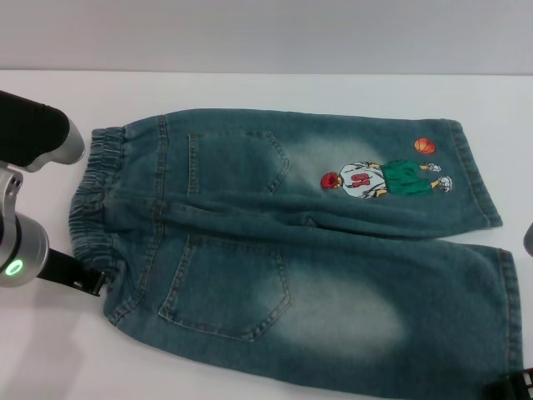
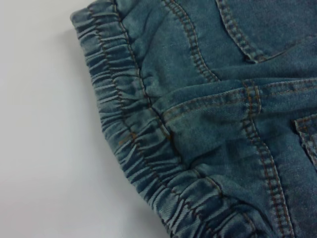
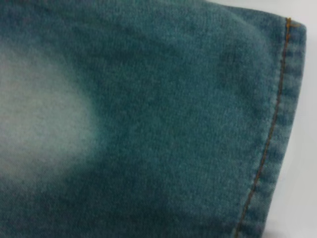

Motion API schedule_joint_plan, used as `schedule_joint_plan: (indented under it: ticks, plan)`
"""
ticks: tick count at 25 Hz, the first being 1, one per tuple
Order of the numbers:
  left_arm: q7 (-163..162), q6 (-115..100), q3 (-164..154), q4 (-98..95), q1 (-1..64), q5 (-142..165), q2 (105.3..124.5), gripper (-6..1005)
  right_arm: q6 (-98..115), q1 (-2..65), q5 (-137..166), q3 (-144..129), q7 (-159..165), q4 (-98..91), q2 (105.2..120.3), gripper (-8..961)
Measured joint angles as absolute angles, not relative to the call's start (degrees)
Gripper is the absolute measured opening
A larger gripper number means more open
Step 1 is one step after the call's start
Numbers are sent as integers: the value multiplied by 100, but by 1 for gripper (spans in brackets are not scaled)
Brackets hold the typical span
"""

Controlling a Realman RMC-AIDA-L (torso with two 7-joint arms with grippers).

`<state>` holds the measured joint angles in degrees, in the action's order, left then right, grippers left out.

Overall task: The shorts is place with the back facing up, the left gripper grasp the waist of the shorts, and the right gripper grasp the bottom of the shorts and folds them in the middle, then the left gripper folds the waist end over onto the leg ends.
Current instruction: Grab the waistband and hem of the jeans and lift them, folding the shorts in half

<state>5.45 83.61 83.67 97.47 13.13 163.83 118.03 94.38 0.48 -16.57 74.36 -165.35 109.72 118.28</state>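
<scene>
The shorts [image 1: 275, 250] lie flat on the white table, back up, both patch pockets showing. The ruffled waist [image 1: 92, 200] points left and the leg ends [image 1: 510, 308] point right, the far leg bearing the cartoon print [image 1: 383, 179]. My left gripper [image 1: 87, 282], on the arm with the green light, sits at the near corner of the waist. The left wrist view looks closely at the gathered waist [image 2: 124, 129]. My right gripper [image 1: 515, 387] just shows at the near leg's hem corner. The faded leg fabric fills the right wrist view from close above.
The white table [image 1: 250, 92] stretches bare behind the shorts and to the left of the waist. The left arm's dark elbow [image 1: 33, 133] hangs over the far left side.
</scene>
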Motion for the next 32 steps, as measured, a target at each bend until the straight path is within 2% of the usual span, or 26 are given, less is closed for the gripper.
schedule_joint_plan:
  ticks: [12, 22, 32]
  plan:
    - [554, 8340, 8367, 9747, 1320, 16379, 11803, 2, 9309, 73, -1676, 7390, -16532, 10915, 11839, 607]
    - [554, 8334, 8360, 9755, 1338, 16374, 11803, 2, 9307, 130, -1677, 7355, -16532, 10800, 11831, 426]
    - [554, 8340, 8338, 9747, 1375, 16374, 11812, 1, 9306, 235, -1679, 7163, -16533, 10882, 11777, 143]
